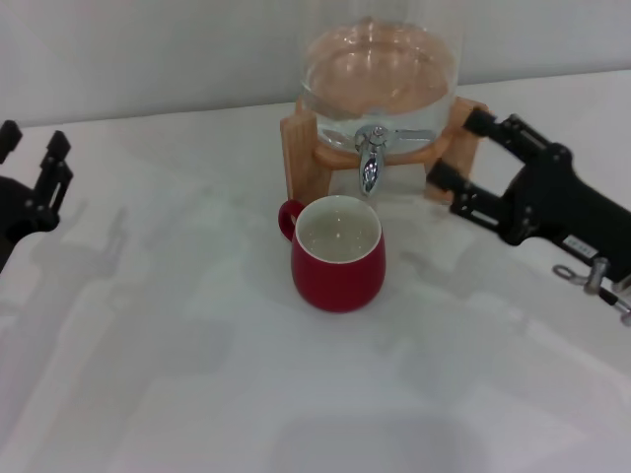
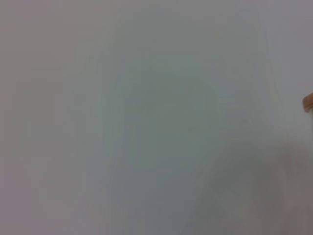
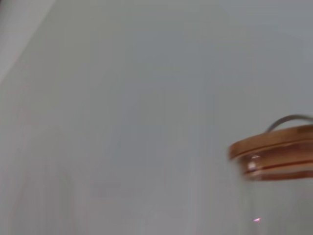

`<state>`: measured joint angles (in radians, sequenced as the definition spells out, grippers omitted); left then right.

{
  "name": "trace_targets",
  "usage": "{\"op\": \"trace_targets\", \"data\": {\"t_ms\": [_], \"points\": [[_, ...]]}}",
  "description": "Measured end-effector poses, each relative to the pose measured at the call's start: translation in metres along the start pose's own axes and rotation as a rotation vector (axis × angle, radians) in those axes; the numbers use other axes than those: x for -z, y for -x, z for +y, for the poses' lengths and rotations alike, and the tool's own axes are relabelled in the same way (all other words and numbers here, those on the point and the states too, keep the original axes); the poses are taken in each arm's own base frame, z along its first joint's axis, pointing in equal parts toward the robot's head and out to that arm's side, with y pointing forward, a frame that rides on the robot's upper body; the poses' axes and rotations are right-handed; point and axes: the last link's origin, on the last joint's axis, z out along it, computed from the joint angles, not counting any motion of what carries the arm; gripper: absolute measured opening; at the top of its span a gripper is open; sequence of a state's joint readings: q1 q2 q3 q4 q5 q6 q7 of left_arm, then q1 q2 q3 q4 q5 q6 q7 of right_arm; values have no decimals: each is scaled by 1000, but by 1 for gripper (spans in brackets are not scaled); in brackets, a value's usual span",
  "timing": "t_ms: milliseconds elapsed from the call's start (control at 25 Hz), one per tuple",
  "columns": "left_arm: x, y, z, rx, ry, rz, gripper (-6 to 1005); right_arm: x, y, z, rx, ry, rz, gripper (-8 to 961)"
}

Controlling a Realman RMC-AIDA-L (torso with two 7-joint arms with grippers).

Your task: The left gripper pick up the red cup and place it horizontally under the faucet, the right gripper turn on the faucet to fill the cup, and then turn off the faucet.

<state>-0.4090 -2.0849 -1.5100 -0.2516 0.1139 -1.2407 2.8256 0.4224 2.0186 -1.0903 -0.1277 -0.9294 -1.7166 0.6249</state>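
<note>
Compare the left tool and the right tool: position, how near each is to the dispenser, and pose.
The left tool sits at the table's far left edge, well away from the red cup; the right tool is beside the wooden stand, right of the faucet. The left tool's fingers point up and away; the right tool's point leftward toward the stand. Both are black, two-fingered, open and empty.

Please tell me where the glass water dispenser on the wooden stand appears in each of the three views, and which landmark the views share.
Head view: the clear glass water dispenser on its wooden stand is at top centre, behind the squat dark-red ceramic cup.
Left wrist view: only an orange-brown sliver, perhaps its wood, at the right edge.
Right wrist view: its round wooden lid at the right edge.
Shared landmark: the dispenser's wood.
</note>
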Motion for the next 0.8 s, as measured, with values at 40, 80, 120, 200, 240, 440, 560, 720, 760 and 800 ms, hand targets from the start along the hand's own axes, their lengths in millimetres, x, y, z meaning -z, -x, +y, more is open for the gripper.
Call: {"op": "trace_targets", "data": {"t_ms": [40, 80, 120, 200, 240, 440, 560, 720, 760, 800], "points": [[2, 0, -1, 2, -8, -1, 515, 2, 1, -2, 2, -20, -9, 841], [4, 1, -3, 4, -19, -2, 515, 4, 3, -4, 4, -43, -20, 841], [7, 2, -5, 7, -35, -3, 515, 6, 4, -6, 6, -61, -30, 841], [12, 3, -9, 13, -63, -6, 515, 12, 7, -11, 10, -110, -53, 841], [15, 4, -11, 15, -77, -7, 515, 14, 8, -13, 13, -134, -64, 841], [27, 9, -16, 24, -118, -27, 515, 20, 10, -16, 29, -174, -79, 841], [32, 12, -17, 29, -132, -38, 515, 21, 12, -17, 39, -182, -84, 841], [33, 12, -19, 33, -143, -39, 515, 21, 13, -17, 51, -180, -94, 842], [33, 12, -19, 33, -145, -38, 515, 22, 13, -17, 52, -180, -94, 842], [33, 12, -19, 33, -146, -38, 515, 22, 13, -17, 52, -180, -95, 842]]}}
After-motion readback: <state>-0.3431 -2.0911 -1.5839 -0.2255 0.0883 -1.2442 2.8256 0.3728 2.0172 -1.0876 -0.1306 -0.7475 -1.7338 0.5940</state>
